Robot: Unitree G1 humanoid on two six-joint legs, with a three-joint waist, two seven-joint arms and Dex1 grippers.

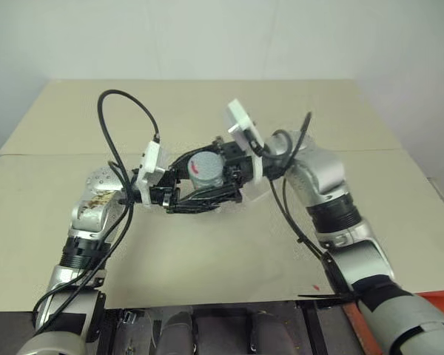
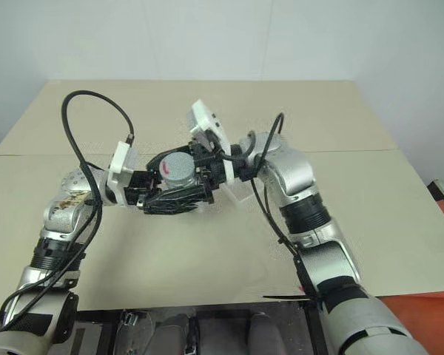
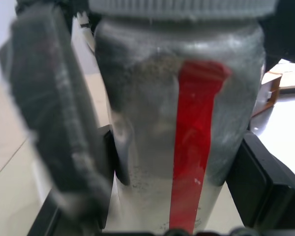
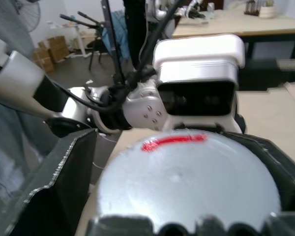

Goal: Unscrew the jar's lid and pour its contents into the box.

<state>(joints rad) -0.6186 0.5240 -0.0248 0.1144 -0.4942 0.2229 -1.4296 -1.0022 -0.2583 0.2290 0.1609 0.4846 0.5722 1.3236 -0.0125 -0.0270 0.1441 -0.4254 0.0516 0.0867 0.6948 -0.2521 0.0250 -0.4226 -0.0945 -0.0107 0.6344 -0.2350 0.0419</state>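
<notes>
Closest to us, our two arms meet above the middle of the desk [image 1: 207, 266], a wide beige board with a seam across its far half and plenty of bare surface on every side; its near edge runs just below our forearms and its far edge lies well beyond the hands. Our left hand [image 1: 200, 198] reaches in level from the left, its black fingers clamped on the jar [image 3: 182, 147], which it holds up off the desk. From the left wrist the jar looks like a silvery-grey, dusty cylinder with a straight red stripe down its side and padded black fingers [image 3: 54, 128] pressing on both flanks. On top sits the lid [image 1: 206, 167], a flat round grey cap with a ribbed rim and a small red mark. Our right hand [image 1: 226, 166] comes in from the right at lid height, its black fingers [image 4: 49, 187] standing on either side of the lid; we cannot tell whether they grip it or stand just apart. Black cables loop above both wrists.
</notes>
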